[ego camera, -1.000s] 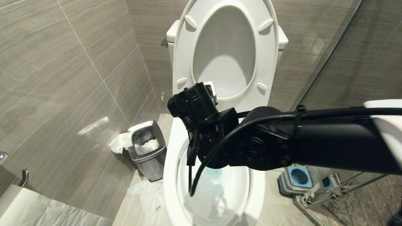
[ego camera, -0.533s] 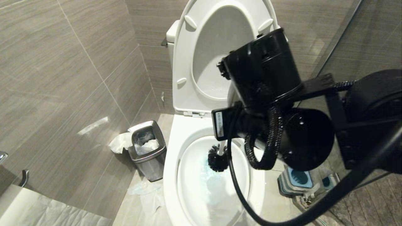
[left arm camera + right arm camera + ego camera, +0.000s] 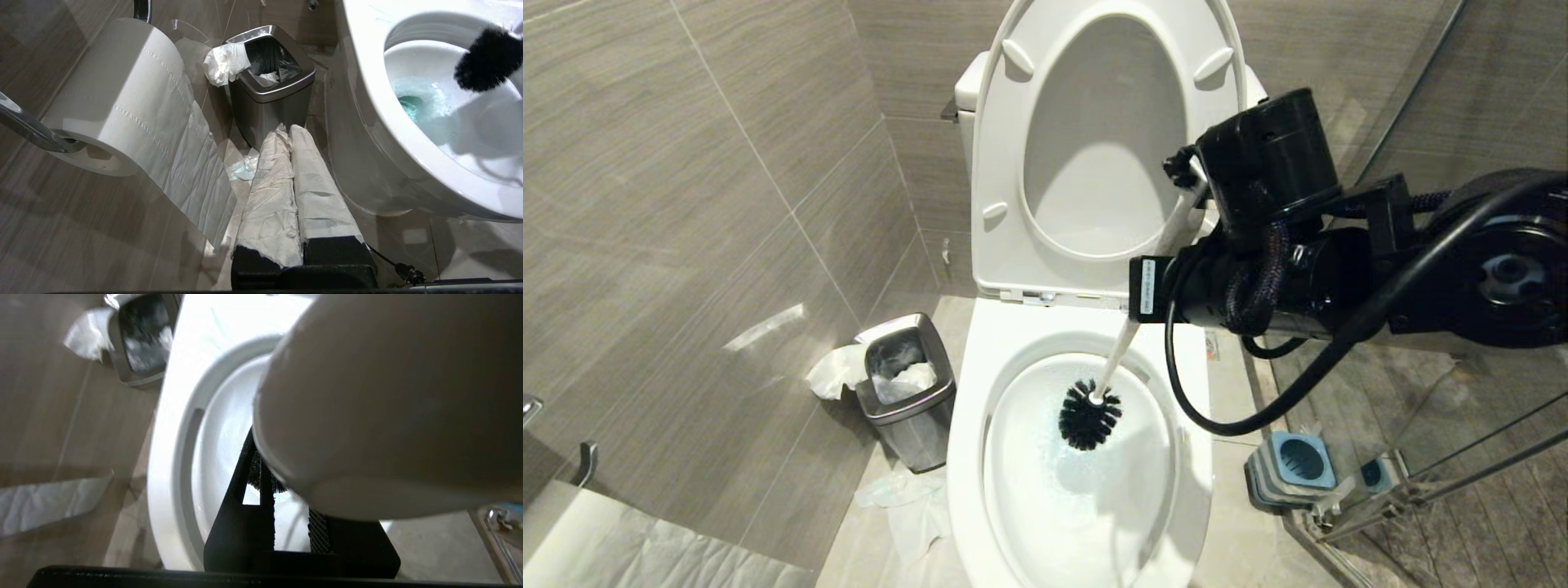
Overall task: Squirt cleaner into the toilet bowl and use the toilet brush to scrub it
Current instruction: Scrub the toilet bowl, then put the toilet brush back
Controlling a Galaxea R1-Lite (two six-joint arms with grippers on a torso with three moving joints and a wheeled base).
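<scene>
Toilet brush (image 3: 1088,415): black bristle head low inside the toilet bowl, near the middle, toward the back, above the tinted water; the white handle slants up and back out of the basin to the right gripper.
Toilet bowl (image 3: 968,425): glossy white, seat and lid tipped up against the tank — the landmark for everything below.
Cleaner (image 3: 412,107): teal-blue tint in the water at the bottom of the bowl, below the bristles.
Right gripper (image 3: 1186,181): above the bowl's back rim, in front of the raised seat, pinching the upper end of the brush handle; in the right wrist view the handle fills most of the frame between the black fingers (image 3: 239,506).
Left gripper (image 3: 291,134): low beside the bowl's outer wall on the bin side, its two paper-wrapped fingers pressed together, holding nothing.
Waste bin (image 3: 907,392): small steel bin on the floor just beside the bowl, crumpled tissue over its rim.
Brush holder (image 3: 1294,465): blue-topped, on the floor at the bowl's other side.
Toilet paper roll (image 3: 118,98): on a chrome wall bar, beyond the bin from the bowl — a strip hangs down.
</scene>
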